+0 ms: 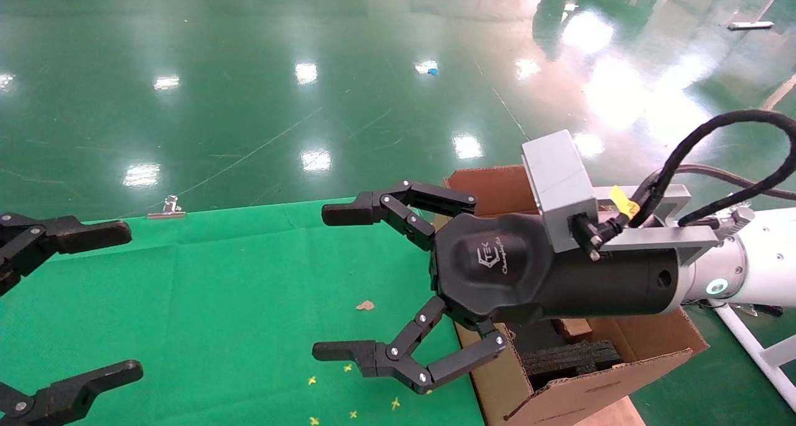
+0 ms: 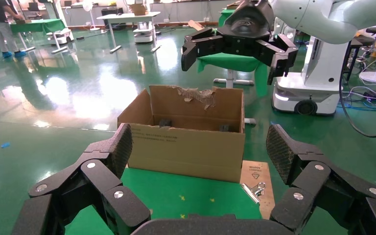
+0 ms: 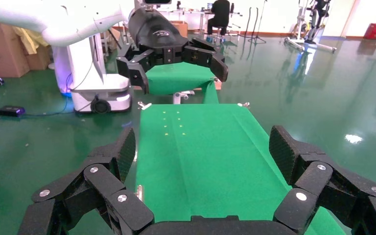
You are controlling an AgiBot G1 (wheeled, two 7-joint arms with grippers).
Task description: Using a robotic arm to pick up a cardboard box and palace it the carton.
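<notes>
Right gripper [image 1: 333, 283] held high over the right part of the green-covered table [image 1: 205, 301], jaws spread wide and gripping nothing, black fingers [image 1: 373, 205] pointing toward the robot's left. Behind it, black logo-marked body, grey camera block [image 1: 558, 183] and looping black cable [image 1: 715, 158] leading back to the white robotic arm [image 1: 758, 261]. Below and behind that gripper, on the table's right end, the carton [image 1: 597, 376]: large, brown, corrugated, standing open, black foam inserts [image 1: 572, 357] visible inside. In the left wrist view, same carton [image 2: 188, 149] on the table's far end, ragged torn flap at its far wall, small black print on the near side, right gripper [image 2: 232, 56] hanging above it with fingers apart. Left gripper [image 1: 93, 301] at the left edge of the head view, also wide open and empty, high over the cloth; from the right wrist view, seen raised at the far end of the table [image 3: 196, 142]. Narrow cardboard box not findable in any view: neither in a gripper, nor on the cloth, nor identifiable inside the carton. On the cloth, small yellow specks [image 1: 351, 388] and one brown scrap [image 1: 365, 305]; a metal clip [image 1: 168, 207] on the far table edge, another clip [image 2: 254, 190] near the carton's corner in the left wrist view.
</notes>
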